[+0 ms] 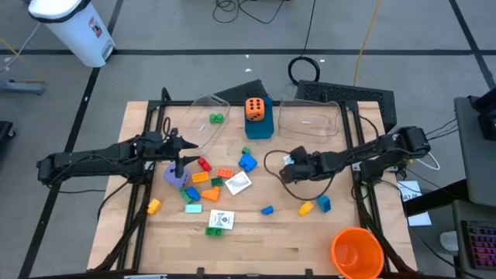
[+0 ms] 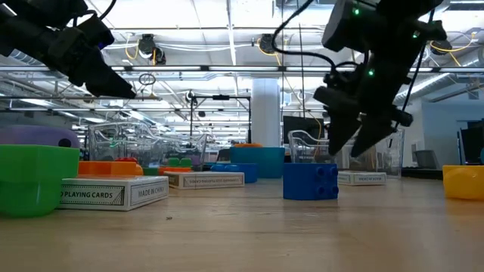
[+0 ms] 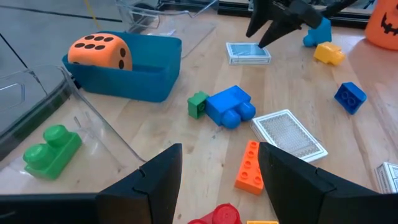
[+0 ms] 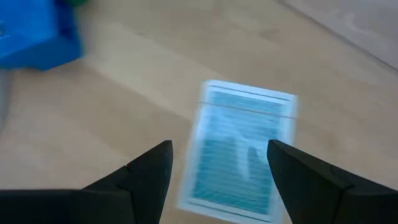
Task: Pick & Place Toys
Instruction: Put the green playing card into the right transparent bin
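Card pack point(image 4: 239, 149), face-down on the wood right of centre, lay right under right gripper point(image 4: 217, 171), fingers spread, empty; pick pending, needing descent and squeeze. Left gripper point(image 3: 217, 180) hovered open over bricks.

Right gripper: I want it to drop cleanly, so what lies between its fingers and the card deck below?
Nothing: in the right wrist view the right gripper hangs open over the deck, with a blue brick off to the side.
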`<action>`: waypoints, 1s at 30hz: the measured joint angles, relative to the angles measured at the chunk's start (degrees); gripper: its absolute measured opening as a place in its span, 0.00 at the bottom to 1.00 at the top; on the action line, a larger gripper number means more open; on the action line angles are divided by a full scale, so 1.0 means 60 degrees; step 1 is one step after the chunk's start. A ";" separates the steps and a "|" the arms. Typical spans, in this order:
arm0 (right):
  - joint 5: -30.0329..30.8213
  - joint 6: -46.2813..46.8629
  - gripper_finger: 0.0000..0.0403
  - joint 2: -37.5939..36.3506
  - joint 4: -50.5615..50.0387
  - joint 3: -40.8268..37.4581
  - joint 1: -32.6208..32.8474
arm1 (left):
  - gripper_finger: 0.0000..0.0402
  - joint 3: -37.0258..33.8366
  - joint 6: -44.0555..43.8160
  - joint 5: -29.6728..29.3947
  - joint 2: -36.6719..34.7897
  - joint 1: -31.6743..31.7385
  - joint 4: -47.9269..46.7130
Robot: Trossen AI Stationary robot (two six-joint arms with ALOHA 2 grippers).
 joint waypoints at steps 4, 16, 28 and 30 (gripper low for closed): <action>-0.0003 0.0612 0.63 0.0000 -0.0376 -0.0004 -0.0060 | 0.53 0.0000 0.0037 0.0000 0.0000 0.0000 -0.0007; -0.0527 0.0285 0.63 0.0404 0.0024 -0.0011 -0.0049 | 0.53 0.0000 0.0041 -0.0004 0.0011 0.0000 -0.0016; -0.0788 -0.0108 0.63 0.0386 -0.1780 -0.0004 -0.0068 | 0.53 0.0000 0.0045 -0.0004 0.0011 0.0000 -0.0025; -0.0779 -0.0096 0.63 0.0384 -0.2241 0.0008 -0.0068 | 0.53 0.0000 0.0043 -0.0004 0.0011 0.0000 -0.0026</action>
